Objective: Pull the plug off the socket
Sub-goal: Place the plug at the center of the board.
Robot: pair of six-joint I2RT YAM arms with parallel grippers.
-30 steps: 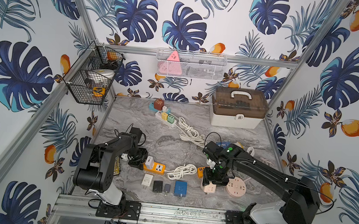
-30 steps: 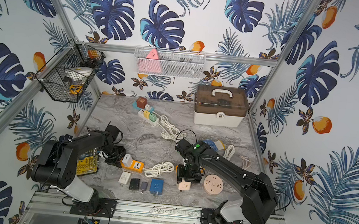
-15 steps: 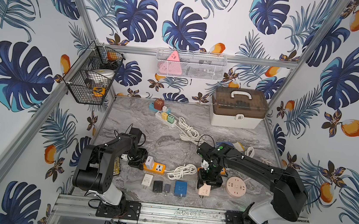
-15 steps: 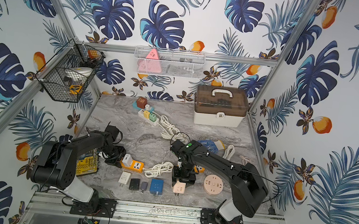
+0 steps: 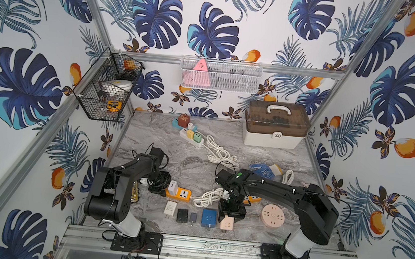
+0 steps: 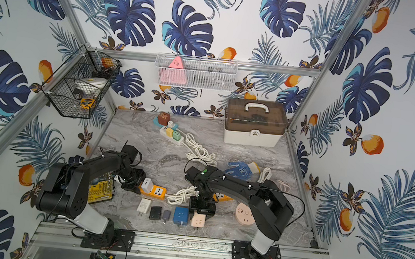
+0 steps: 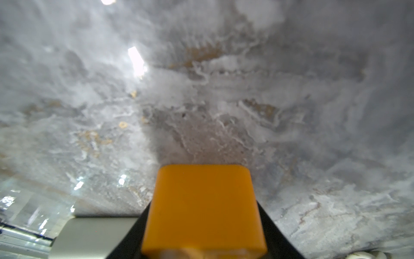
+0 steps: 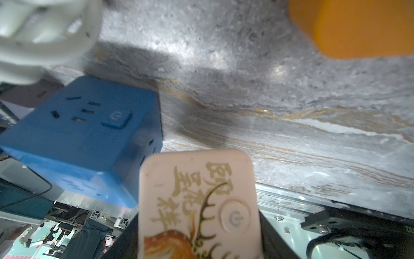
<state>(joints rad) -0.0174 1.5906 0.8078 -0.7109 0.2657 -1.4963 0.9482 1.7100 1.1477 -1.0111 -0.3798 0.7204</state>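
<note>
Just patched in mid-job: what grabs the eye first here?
The right gripper clamps a pink cube plug at the front, beside a blue cube plug in a row of loose adapters. Left of them, the left gripper pinches the end of an orange power strip with a white plug seated in it.

The tabletop looks like grey veined stone, smooth with glossy glints, and the frame rail is brushed metal. The orange power strip, the blue adapter and the pink plug are smooth matt plastic, the pink one printed in gold. The glove is knitted cloth; the black basket is wire mesh.
</note>
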